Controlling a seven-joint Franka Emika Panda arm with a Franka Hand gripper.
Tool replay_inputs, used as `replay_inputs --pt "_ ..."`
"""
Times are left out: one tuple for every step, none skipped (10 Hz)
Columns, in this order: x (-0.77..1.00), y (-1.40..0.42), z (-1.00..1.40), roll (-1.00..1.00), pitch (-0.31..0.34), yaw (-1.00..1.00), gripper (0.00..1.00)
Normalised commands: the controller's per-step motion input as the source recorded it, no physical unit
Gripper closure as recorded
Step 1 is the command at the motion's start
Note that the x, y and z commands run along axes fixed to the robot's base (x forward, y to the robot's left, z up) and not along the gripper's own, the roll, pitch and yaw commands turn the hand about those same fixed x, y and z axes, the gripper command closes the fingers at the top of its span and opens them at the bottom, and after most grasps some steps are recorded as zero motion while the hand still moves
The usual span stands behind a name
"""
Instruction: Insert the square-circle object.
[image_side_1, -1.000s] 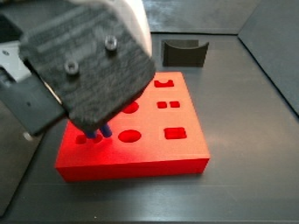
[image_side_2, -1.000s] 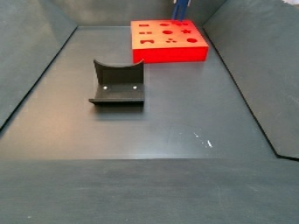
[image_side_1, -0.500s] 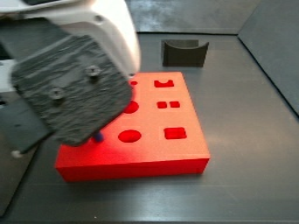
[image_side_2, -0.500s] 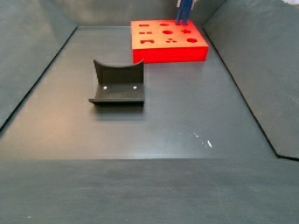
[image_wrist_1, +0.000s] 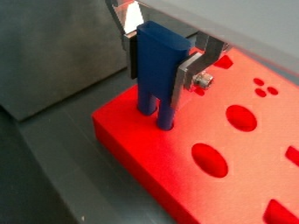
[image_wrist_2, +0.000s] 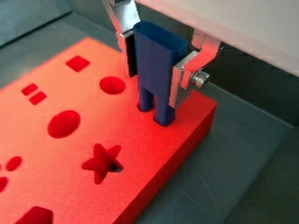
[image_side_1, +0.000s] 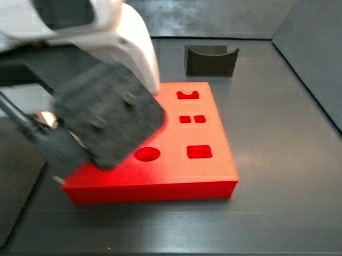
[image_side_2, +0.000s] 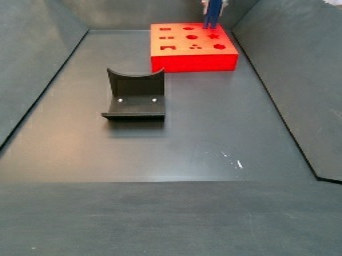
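Both wrist views show the square-circle object (image_wrist_1: 159, 70) standing upright between the silver fingers (image_wrist_1: 194, 70) of the gripper (image_wrist_1: 160, 54), which pinches its upper part from either side while the two short prongs at its lower end reach down to the top face of the red board (image_wrist_1: 222, 179), close to one corner; whether the prongs sit in a hole or only touch the face cannot be told. In a wrist view the same blue piece (image_wrist_2: 153, 74) stands near the board's edge, with a round hole, an oval hole and a star-shaped hole cut into the red board (image_wrist_2: 82, 153) beside it. In a side view the gripper (image_side_1: 100, 115) and its bulky dark housing hang over the near-left part of the red board (image_side_1: 187, 170) and hide the blue piece. In a side view from farther off, the red board (image_side_2: 195, 50) lies at the far end of the dark surface (image_side_2: 201, 130), with a sliver of the blue piece (image_side_2: 211, 12) at its far-right corner. A dark grey block with a curved notch (image_side_2: 134, 95) rests on the surface, well apart from the board, nearer and to the left.
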Motion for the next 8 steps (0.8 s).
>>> replay_inputs --pt "0.24 0.00 -0.90 0.00 0.179 -0.08 1.00" --pt "0.00 0.09 -0.93 0.00 0.136 -0.31 1.00" --pt "-0.17 0.23 -0.98 -0.04 0.103 -0.42 1.00" --pt "-0.19 0.28 -0.93 -0.02 0.071 -0.49 1.00" --pt "-0.06 0.21 -0.67 0.00 0.060 -0.45 1.00" --pt "0.03 0.00 0.00 -0.02 0.024 -0.07 1.00" --pt "-0.04 -0.01 0.00 0.00 0.000 0.03 1.00" --pt "-0.01 0.00 0.00 0.03 -0.011 0.00 1.00"
